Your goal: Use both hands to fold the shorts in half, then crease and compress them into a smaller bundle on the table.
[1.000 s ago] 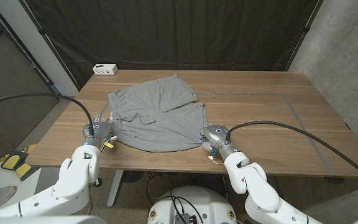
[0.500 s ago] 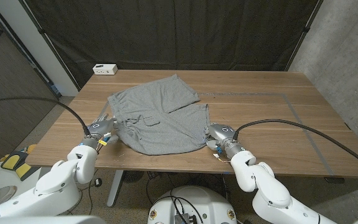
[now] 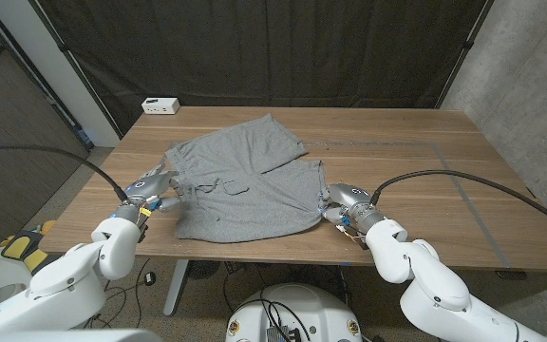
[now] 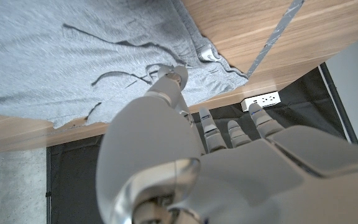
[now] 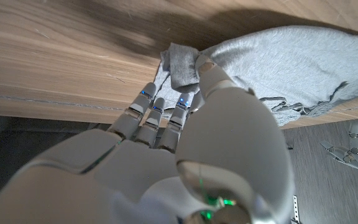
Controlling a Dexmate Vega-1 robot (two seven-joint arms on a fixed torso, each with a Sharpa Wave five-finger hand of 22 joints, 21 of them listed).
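The grey shorts point(image 3: 245, 185) lie spread on the wooden table point(image 3: 397, 142), waistband and drawstring to the left, legs to the back and right. My left hand point(image 3: 148, 193) sits at the waistband edge with its fingers straight and apart. In the left wrist view its thumb point(image 4: 169, 81) touches the shorts point(image 4: 73, 56) near the drawstring, and no finger closes against it. My right hand point(image 3: 347, 204) is at the right hem. In the right wrist view the right hand point(image 5: 185, 143) pinches a folded corner of the shorts point(image 5: 291, 56) between thumb and fingers.
A white power strip point(image 3: 160, 105) lies at the table's far left corner. A grey tape line point(image 3: 454, 176) marks out a rectangle on the right half of the table. Dark curtains hang behind the table, and its near edge runs just below both hands.
Both hands have lifted a little and moved slightly apart at the sides of the shorts. The near hem now lies straighter and wider.
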